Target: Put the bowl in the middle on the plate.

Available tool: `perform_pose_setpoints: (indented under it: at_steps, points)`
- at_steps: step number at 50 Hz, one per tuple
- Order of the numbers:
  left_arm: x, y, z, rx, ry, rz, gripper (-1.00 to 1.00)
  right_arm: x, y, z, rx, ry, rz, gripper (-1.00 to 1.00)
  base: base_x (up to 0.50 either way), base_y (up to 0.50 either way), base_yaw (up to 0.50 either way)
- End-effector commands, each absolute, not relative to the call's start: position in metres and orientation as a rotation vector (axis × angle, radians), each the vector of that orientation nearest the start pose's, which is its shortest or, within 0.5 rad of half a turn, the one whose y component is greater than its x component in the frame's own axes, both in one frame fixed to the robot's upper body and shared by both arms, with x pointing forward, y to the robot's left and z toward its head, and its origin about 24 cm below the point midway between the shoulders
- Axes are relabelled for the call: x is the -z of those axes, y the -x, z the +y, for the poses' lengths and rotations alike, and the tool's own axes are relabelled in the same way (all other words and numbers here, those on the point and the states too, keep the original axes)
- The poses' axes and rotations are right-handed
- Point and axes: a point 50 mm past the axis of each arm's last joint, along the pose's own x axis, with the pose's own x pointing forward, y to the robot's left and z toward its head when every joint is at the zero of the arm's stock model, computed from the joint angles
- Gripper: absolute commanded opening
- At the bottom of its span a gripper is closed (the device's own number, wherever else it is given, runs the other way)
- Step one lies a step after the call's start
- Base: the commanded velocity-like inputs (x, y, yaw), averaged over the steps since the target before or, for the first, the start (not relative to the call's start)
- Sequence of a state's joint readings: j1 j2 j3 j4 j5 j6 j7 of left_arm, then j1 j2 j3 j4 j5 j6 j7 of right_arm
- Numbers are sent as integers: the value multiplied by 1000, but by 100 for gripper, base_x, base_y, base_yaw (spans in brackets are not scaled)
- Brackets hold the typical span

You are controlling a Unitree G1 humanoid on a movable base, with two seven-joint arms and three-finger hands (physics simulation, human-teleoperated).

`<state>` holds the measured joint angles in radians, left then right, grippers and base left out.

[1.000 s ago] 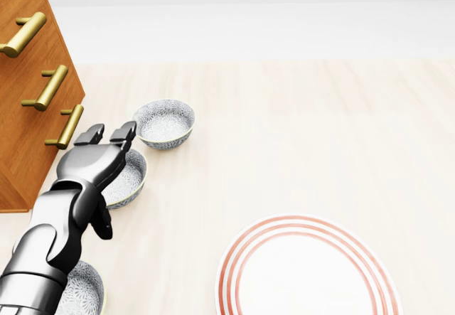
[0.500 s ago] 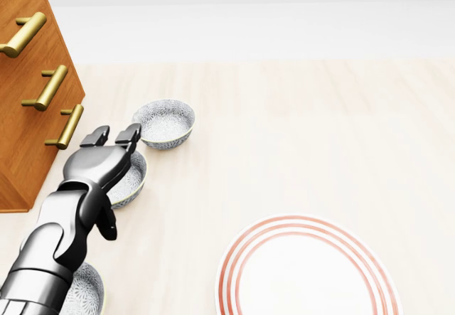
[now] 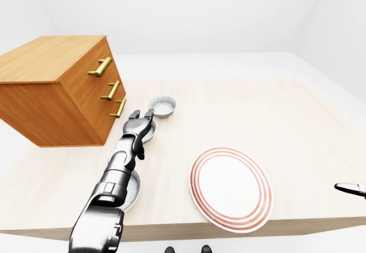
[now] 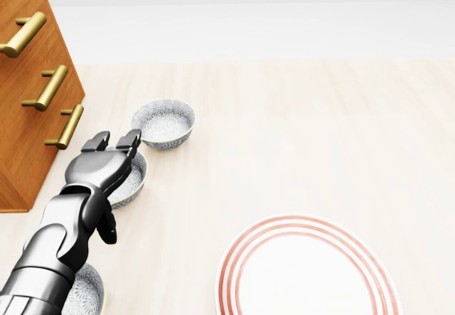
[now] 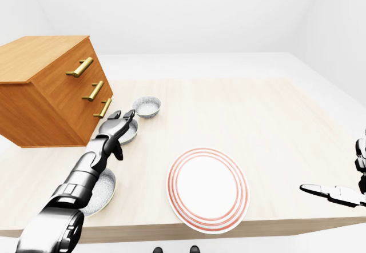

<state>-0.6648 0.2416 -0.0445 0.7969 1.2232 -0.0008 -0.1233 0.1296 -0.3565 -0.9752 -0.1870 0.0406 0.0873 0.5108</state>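
Three patterned grey bowls stand in a column at the left of the head view. The middle bowl (image 4: 136, 177) is partly hidden under my left hand (image 4: 114, 143), whose fingers (image 4: 129, 141) are spread open above its far rim and hold nothing. The far bowl (image 4: 165, 123) sits just beyond the fingertips. My forearm covers part of the near bowl (image 4: 89, 290). The white plate (image 4: 306, 269) with red rings lies at the bottom right. In the right-eye view my right hand (image 5: 331, 193) hovers off the table's right corner, fingers stretched out and empty.
A wooden dresser (image 4: 28, 80) with brass handles (image 4: 46, 87) stands on the table right beside the bowls, at their left. The light wooden tabletop (image 4: 306, 130) stretches to the right, and its near edge (image 3: 171, 229) runs just below the plate.
My left hand has slid a little toward the bottom of the head view, settling more squarely over the middle bowl. Bowls and plate have not moved.
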Motion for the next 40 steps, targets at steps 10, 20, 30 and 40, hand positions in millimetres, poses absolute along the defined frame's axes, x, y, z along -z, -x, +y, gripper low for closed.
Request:
perform_pose_setpoints:
  at_steps: [10,20,30,40]
  points:
    - [-47,-367,180,227,-1519,219,100,-135,-137,-383,445,414,-49,100,0,0,0]
    - [-44,-369,184,225,-1555,228,100,-139,-137,-381,441,424,-62,100,0,0,0]
    - [-47,-369,183,225,-1592,218,100,-138,-137,-381,440,420,-60,100,0,0,0]
    - [-44,-370,182,229,-1610,215,100,-138,-136,-381,440,419,-62,100,0,0,0]
